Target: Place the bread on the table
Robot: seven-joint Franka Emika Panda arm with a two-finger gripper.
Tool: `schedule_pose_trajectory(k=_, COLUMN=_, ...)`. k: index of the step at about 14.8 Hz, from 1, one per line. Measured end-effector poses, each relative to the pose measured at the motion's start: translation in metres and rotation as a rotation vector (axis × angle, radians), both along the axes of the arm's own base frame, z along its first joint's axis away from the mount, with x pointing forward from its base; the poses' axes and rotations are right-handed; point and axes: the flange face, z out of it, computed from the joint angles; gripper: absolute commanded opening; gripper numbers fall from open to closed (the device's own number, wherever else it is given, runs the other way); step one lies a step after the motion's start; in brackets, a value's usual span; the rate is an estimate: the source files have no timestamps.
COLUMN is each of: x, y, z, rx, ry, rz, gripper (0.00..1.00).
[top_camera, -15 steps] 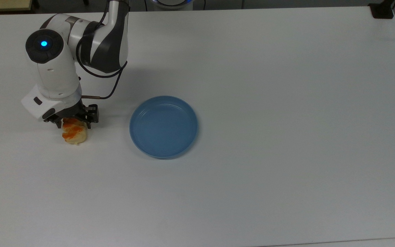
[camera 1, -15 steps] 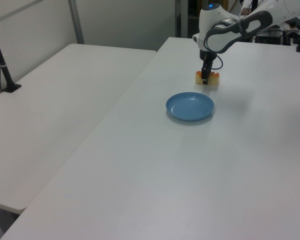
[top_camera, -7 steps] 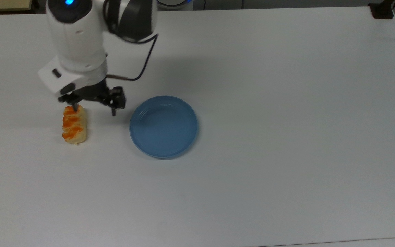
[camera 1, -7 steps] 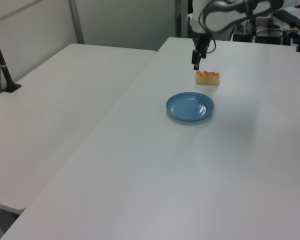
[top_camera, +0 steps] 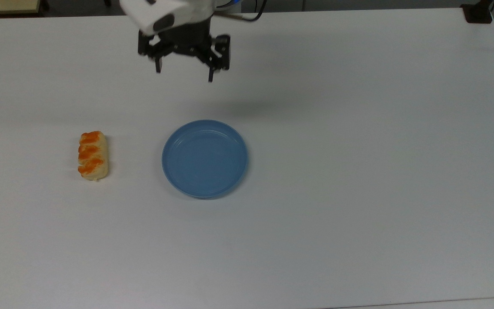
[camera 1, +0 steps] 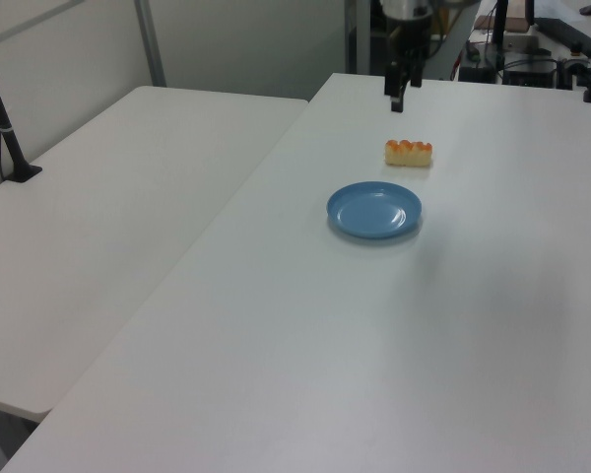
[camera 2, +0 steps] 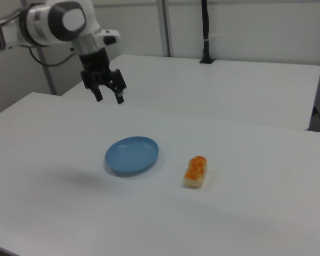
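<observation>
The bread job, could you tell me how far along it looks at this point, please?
It looks done. The bread lies flat on the table, apart from the empty blue plate, to the top view's left of it. Nothing is in hand: the end effector hangs open and empty, raised above the table's far side. Nothing of the placing looks left to do.

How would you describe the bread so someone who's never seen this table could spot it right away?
Start from the large white table and find the round blue plate near its middle. To the top view's left of the plate, lying apart from it on the bare tabletop, is the bread. It is a small oblong pale-tan loaf with three orange glazed bumps, the only warm-coloured thing there.
</observation>
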Motion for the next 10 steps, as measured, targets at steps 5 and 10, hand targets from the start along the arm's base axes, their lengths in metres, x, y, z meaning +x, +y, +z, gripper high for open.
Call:
schedule_pose_trajectory(k=5, x=-0.023, y=-0.009, z=0.033, rx=0.057, ry=-0.014, rz=-0.032, gripper=1.0)
schedule_pose_trajectory(k=10, x=-0.028, y=-0.009, z=0.023, rx=0.054, ry=0.036, rz=-0.035, gripper=1.0)
